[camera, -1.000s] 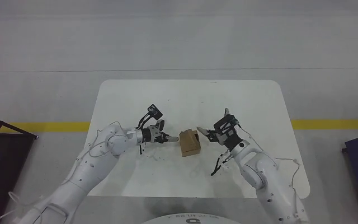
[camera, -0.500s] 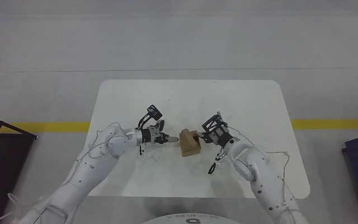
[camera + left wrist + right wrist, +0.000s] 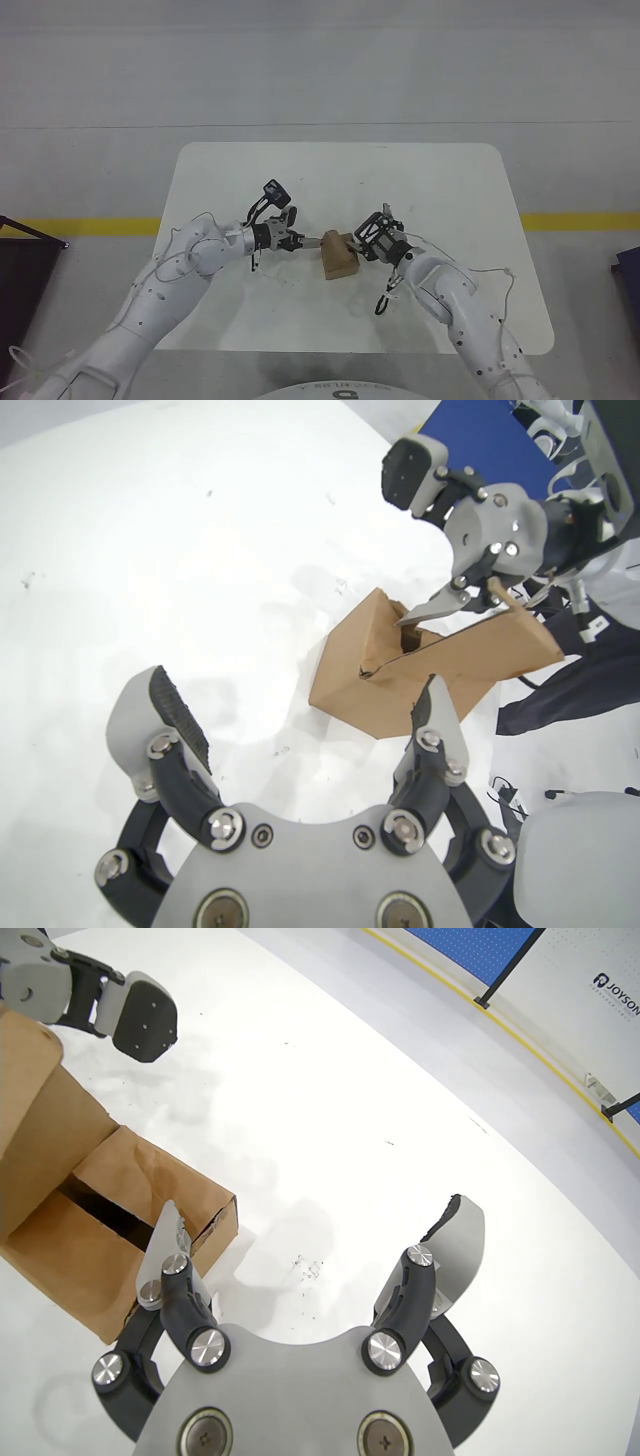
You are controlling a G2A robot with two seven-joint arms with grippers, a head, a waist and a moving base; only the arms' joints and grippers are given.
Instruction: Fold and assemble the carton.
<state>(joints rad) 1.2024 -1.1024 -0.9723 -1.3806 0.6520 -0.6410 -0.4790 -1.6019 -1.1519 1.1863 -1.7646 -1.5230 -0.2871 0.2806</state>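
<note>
A small brown carton (image 3: 339, 259) stands partly folded in the middle of the white table (image 3: 440, 190), one flap raised. My left gripper (image 3: 304, 241) is open at its left side. In the left wrist view one of that gripper's (image 3: 307, 715) fingers (image 3: 437, 710) rests against the carton (image 3: 400, 685). My right gripper (image 3: 361, 239) is open at the carton's right side. In the left wrist view, the right gripper's (image 3: 417, 545) thin fingertip pokes into the carton's top opening. In the right wrist view one fingertip (image 3: 167, 1228) of the right gripper (image 3: 315, 1228) lies at the dark slot of the carton (image 3: 75, 1178).
A thin black cable (image 3: 385, 297) hangs from the right arm onto the table near the carton. The table's front edge (image 3: 350, 350) lies close behind the arms. Yellow floor tape (image 3: 90, 226) runs past both table sides. Wide bare tabletop lies beyond the carton.
My right gripper has moved left to the carton and put a fingertip into its opening. The left gripper has edged right to touch the carton.
</note>
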